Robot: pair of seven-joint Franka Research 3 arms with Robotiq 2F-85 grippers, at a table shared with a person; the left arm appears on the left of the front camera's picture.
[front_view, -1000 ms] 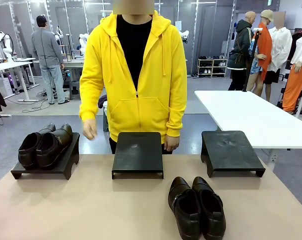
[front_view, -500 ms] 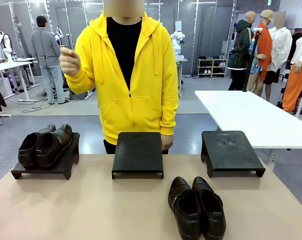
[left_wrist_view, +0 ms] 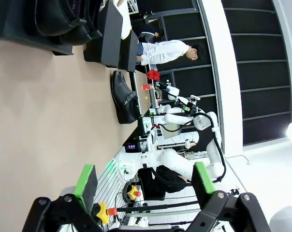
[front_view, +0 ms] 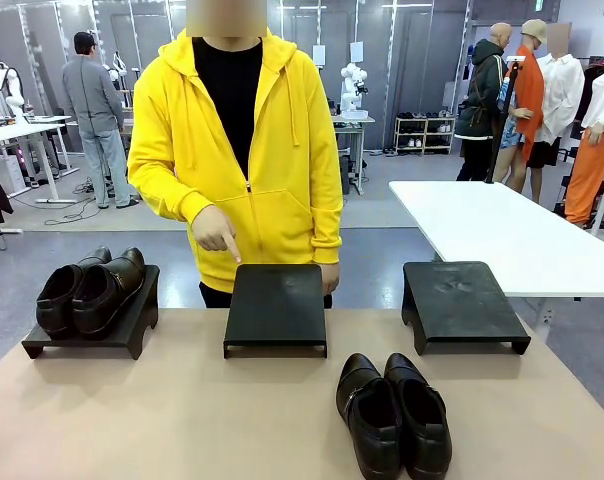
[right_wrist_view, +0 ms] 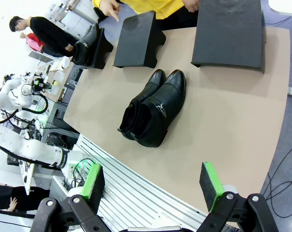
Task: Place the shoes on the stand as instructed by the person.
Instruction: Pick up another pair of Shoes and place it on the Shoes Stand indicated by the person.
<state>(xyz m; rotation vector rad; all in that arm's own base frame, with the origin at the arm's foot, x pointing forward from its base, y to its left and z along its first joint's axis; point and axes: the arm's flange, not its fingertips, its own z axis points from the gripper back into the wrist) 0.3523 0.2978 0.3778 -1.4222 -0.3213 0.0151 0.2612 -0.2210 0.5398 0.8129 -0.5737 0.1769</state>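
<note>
The person (front_view: 237,140) points a hand (front_view: 218,232) at the flat black middle stand (front_view: 275,305). One round-toed leather pair (front_view: 392,415) sits on the tan table (front_view: 132,420) at its five o'clock. The other pair (front_view: 87,288) tops the nine o'clock stand (front_view: 137,322). The left claw (left_wrist_view: 144,180) and right claw (right_wrist_view: 152,182) are spread wide, empty.

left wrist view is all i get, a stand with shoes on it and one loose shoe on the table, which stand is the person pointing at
Observer: The person's hand points its index finger down at the middle stand, which is bare.
Operator: is the loose shoe a full pair
Observer: Yes, two black shoes lie side by side on the table, in front of the stands.
Operator: right end effector?
Observer: The right end effector is open and empty, at the robot's edge of the table.
</note>
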